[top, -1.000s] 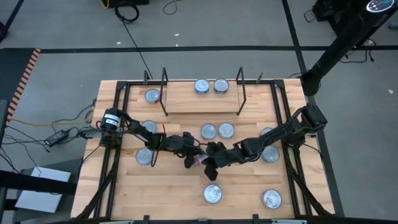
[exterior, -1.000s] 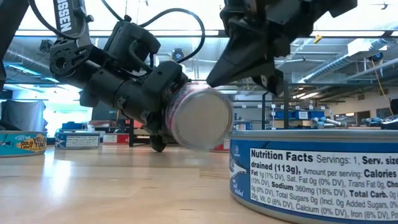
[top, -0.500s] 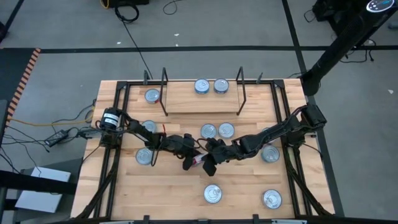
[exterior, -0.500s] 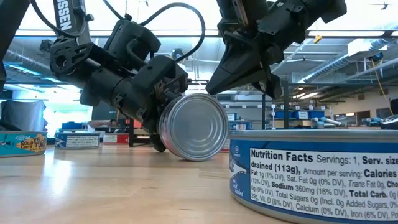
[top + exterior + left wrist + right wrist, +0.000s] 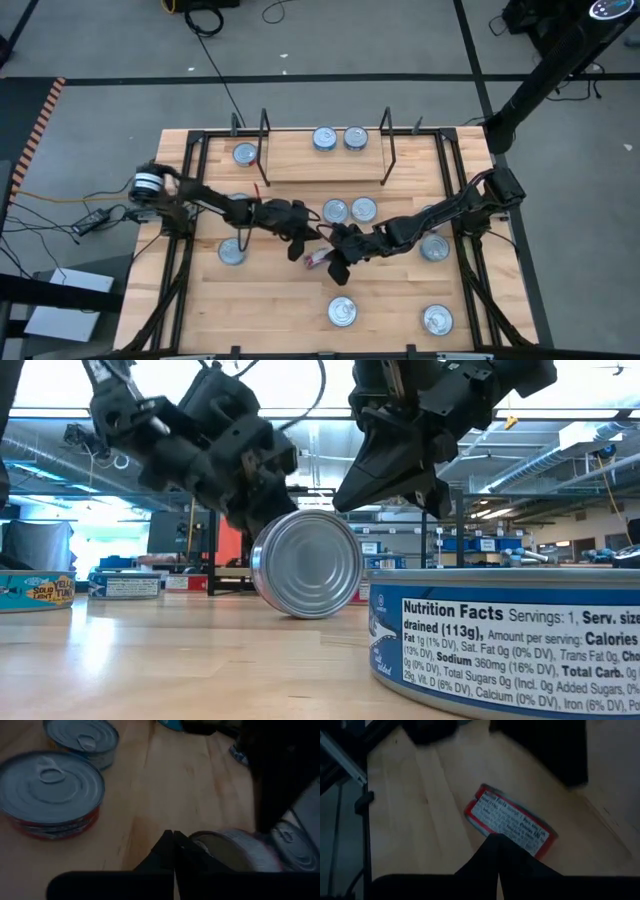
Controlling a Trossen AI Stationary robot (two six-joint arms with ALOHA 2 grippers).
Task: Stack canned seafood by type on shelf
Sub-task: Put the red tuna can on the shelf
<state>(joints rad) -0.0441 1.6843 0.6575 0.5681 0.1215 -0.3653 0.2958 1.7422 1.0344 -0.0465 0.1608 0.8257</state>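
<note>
A red-labelled can lies on its side on the table, one silver end facing the near edge; it also shows as the can and the can. My left gripper is shut and hangs just up and to the left of it, seen as the gripper. My right gripper is shut, right over the can's labelled wall. The shelf is at the far edge. Two cans sit flat on its board. My left gripper's shut fingertips stand close beside the can's rim; I cannot tell whether they touch it. My right gripper comes slanting down from the table's right. Its shut tips overlap the can's labelled wall; I cannot tell if they touch.
Two cans lie flat just beyond the grippers, others at the left, right and near edge. A blue-labelled can fills the low view's near right. One can sits left of the shelf's black end frame.
The red-labelled can, first blurred and tilted against my left gripper, has come to rest on its side with its silver end toward the near edge. My left gripper has since risen and drawn back toward the far edge, away from the can. My right gripper has stayed put.
</note>
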